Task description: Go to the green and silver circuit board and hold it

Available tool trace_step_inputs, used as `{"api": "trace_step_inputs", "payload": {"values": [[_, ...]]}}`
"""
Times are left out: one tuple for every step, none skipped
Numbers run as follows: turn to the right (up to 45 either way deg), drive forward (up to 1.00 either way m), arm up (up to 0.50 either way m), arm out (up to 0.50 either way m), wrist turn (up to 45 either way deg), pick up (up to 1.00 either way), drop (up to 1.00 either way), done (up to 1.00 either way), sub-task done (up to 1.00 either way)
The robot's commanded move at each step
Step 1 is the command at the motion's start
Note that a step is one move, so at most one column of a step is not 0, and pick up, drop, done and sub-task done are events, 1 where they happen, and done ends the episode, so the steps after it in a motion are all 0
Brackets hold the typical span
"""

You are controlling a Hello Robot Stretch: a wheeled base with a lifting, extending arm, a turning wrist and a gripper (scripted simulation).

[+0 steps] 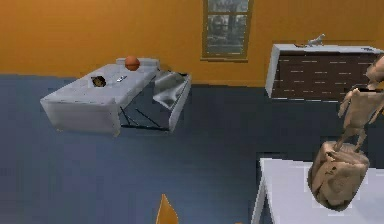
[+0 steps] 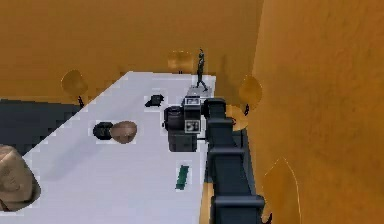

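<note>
Jaws: I can't tell their state from my feeds, nor whether the gripper (image 2: 176,128) holds anything. White table (image 2: 90,170) runs up the arm side view. Arm (image 2: 232,170) reaches along its right edge. Wooden chairs (image 2: 282,186) ring the table. Tan bag (image 2: 14,180) sits at its lower left, and a brown round lump (image 2: 124,132) mid-table. I see the circuit board (image 2: 182,178), a green strip, lying flat on the table just left of the arm, apart from the gripper.

I see a bare stretch of tabletop (image 2: 110,178) left of the arm (image 2: 228,168), below the gripper (image 2: 172,126): good lane. In the way: brown round thing (image 2: 124,132), dark lump (image 2: 103,130) just beside it, black item (image 2: 154,100) farther up, bag (image 2: 12,180) at left edge. Chairs (image 2: 248,95) crowd the wall side.
</note>
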Motion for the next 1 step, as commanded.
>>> {"api": "trace_step_inputs", "payload": {"values": [[0.0,0.0,-0.3,0.0,0.0,0.0,0.0,0.0,0.0]]}}
